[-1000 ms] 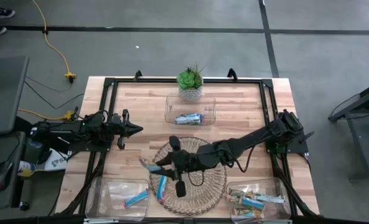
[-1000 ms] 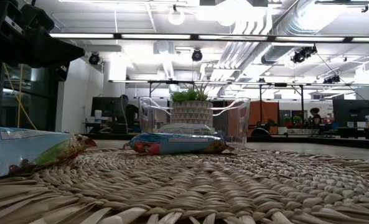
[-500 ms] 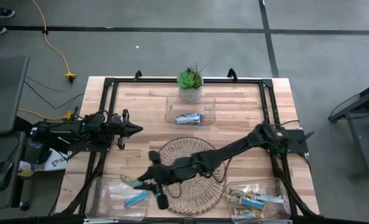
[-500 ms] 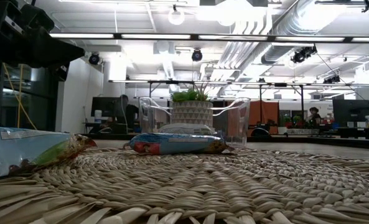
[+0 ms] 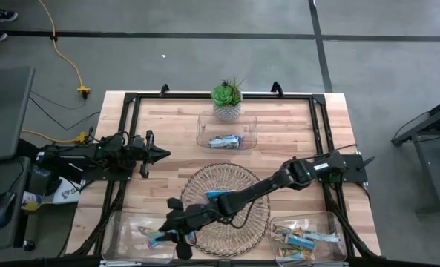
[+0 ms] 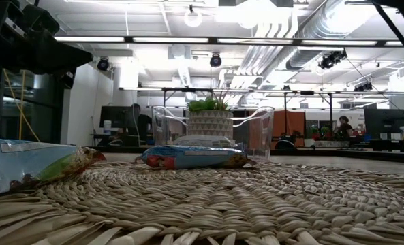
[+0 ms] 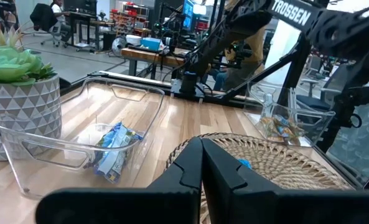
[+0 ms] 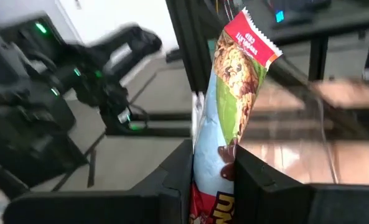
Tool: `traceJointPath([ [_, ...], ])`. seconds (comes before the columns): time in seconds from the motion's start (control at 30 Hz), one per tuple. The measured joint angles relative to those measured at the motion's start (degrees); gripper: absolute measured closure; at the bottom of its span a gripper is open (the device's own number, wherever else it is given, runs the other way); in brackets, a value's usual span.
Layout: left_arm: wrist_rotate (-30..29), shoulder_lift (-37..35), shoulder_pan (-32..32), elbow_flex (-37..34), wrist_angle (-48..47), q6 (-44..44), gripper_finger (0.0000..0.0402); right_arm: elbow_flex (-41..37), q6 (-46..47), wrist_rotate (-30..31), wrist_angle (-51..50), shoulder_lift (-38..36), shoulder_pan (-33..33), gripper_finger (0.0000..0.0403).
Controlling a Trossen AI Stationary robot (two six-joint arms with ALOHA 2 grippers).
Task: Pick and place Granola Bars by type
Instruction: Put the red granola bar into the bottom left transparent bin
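Note:
My right arm reaches across the round wicker tray (image 5: 238, 178), and my right gripper (image 5: 173, 226) (image 8: 212, 169) is over the near-left clear bin (image 5: 127, 236), shut on a granola bar (image 8: 233, 87) with a blue, green and red wrapper. Another bar (image 5: 160, 237) lies in that bin. A blue bar (image 5: 218, 194) lies on the tray; the low view shows two bars (image 6: 195, 158) (image 6: 31, 163) flat on the wicker. My left gripper (image 5: 162, 153) (image 7: 201, 163) waits shut at the table's left side. My right gripper pinches the granola bar between its two fingers at one end (image 8: 210, 158). The rest of the wrapper sticks out past the fingertips, its red crimped end (image 8: 249, 34) farthest from them. The bar is lifted clear.
A far-centre clear bin (image 5: 205, 130) holds two bars (image 5: 225, 141), with a potted plant (image 5: 227, 96) behind it. The near-right bin (image 5: 275, 226) holds several bars (image 5: 305, 239). A black frame (image 5: 127, 100) runs round the table edges.
My right gripper, still shut on the bar, has carried it from over the wicker tray's left part toward the table's left and near edge, and now stands over the near-left bin. The arm has stretched out across the tray.

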Motion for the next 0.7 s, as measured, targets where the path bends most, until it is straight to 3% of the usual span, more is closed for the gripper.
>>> traceJointPath([
  [0.3, 0.00, 0.01, 0.02, 0.01, 0.00, 0.01, 0.0401, -5.30, 1.25, 0.47, 3.28, -0.02, -0.57, 0.0336],
  [0.7, 0.00, 0.00, -0.01, 0.00, 0.00, -0.02, 0.0401, -6.21, 2.22, 1.68, 8.39, 0.29, -2.57, 0.0336],
])
